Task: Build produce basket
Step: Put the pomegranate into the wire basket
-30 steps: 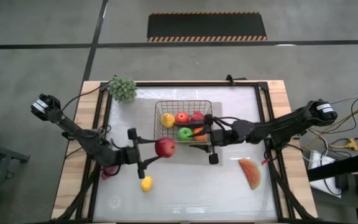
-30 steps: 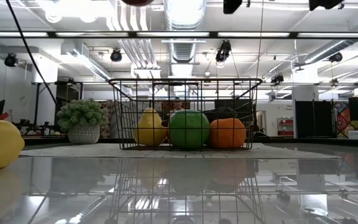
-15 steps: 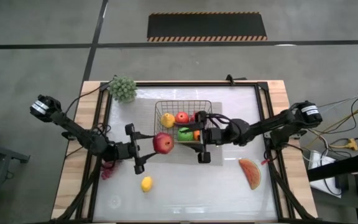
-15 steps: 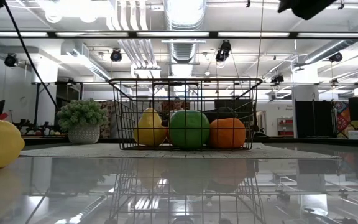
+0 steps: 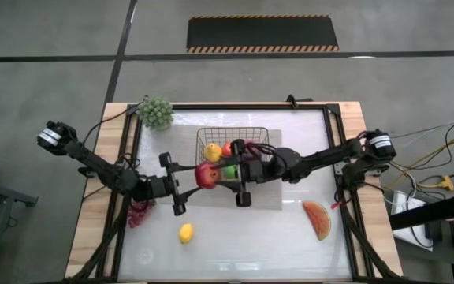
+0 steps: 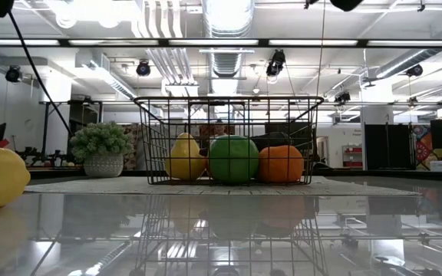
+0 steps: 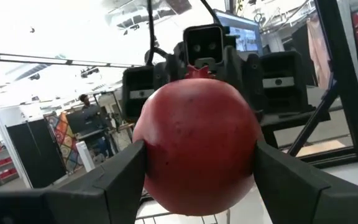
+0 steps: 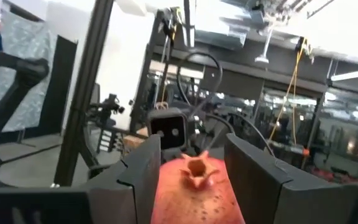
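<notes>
A round red fruit [image 5: 206, 175] with a small crown hangs above the table by the near left corner of the wire basket [image 5: 251, 132]. My left gripper [image 5: 198, 179] is shut on it. From the table's right, my right gripper [image 5: 227, 171] reaches over the basket, open, with a finger on either side of the fruit's crown end [image 8: 197, 169]. In the basket lie a yellow pear [image 6: 185, 157], a green fruit [image 6: 233, 159], an orange [image 6: 281, 163] and a red apple [image 5: 229, 147]. My left gripper pinches the red fruit by its two opposite sides [image 7: 143, 155] between its two fingers [image 7: 104, 180]. The fingers come from the table's left, about level and tipped slightly up. The fruit is lifted clear, crown end pointing away toward the right gripper. My right gripper: I cannot tell whether its fingers [image 8: 145, 168] touch the fruit.
A yellow lemon [image 5: 185, 232] lies near the front left, a watermelon slice [image 5: 317, 218] near the front right, and dark-red grapes [image 5: 138, 213] under the left arm. A pale green bunch [image 5: 155, 112] stands at the far left corner. A grey mat [image 5: 270, 201] lies under the basket.
My right gripper has travelled toward the table's left, across the basket and upward, until its fingers flank the red fruit. My left gripper has tipped its fingers upward and carried the fruit a little toward the far edge, closer to the basket.
</notes>
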